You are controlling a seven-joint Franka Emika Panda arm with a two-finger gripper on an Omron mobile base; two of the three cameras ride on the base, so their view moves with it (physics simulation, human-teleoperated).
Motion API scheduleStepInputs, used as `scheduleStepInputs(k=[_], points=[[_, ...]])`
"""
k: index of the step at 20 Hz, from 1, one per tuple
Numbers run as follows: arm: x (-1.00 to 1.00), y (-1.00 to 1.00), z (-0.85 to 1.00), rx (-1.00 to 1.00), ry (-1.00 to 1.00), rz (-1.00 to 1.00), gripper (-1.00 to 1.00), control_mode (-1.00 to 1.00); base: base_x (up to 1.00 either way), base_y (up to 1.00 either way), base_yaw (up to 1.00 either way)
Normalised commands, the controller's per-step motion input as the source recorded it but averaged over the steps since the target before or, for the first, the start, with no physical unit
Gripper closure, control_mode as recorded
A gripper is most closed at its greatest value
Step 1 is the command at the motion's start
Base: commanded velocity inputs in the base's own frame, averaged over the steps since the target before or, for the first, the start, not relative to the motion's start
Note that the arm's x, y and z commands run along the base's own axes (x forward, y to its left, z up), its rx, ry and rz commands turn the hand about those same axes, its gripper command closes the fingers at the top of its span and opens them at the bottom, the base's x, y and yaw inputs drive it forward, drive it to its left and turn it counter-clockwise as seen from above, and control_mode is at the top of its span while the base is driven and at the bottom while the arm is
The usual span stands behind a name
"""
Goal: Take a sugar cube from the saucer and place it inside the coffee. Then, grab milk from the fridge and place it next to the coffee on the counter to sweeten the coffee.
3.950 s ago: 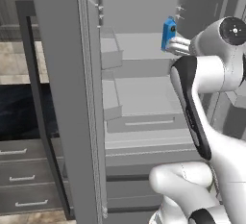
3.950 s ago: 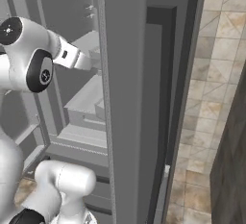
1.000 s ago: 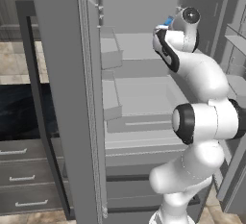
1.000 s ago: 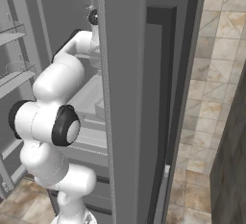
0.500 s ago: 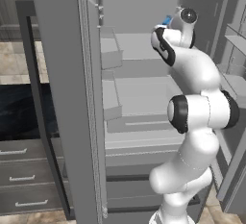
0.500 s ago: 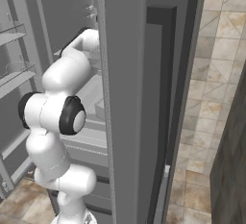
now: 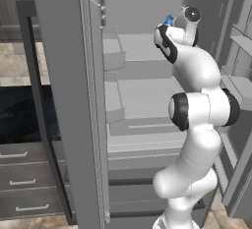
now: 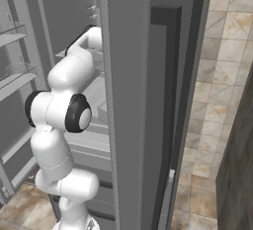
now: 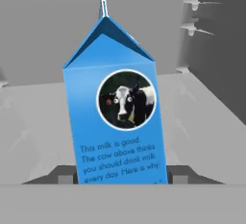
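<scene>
Milk [image 9: 117, 122] is held tilted between the gripper's fingers inside the open fridge [image 7: 147, 75], its cow picture facing the hand camera, gabled top up; the gripper [image 9: 115, 179] sits right at the carton's base, one dark finger tip [image 9: 65, 177] either side; from the left base view a sliver of blue peeks beside the raised wrist, high in the fridge; black counter [image 7: 22, 115] lies off to the left.

The tall bright-blue gabled milk carton [image 9: 116, 107] is in the gripper, over a bare pale-grey fridge shelf [image 9: 33, 117] — open room on both flanks — with small shelf pegs on the grey side wall [image 9: 211, 40] nearby.
</scene>
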Motion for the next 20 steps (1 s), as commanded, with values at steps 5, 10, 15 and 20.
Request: scheduleStepInputs(k=[5,10,15,20], points=[[-0.33,0.02,0.00,0.00,-0.02,0.00,1.00,-1.00,0.00,0.00,0.00],[-0.98,0.41,0.11,0.00,-0.17,0.00,1.00,-1.00,0.00,0.00,0.00],[-1.00,0.55,0.24,0.01,-0.18,0.00,1.00,-1.00,0.00,0.00,0.00],[-1.00,0.26,0.22,0.05,-0.08,0.00,1.00,-1.00,0.00,0.00,0.00]])
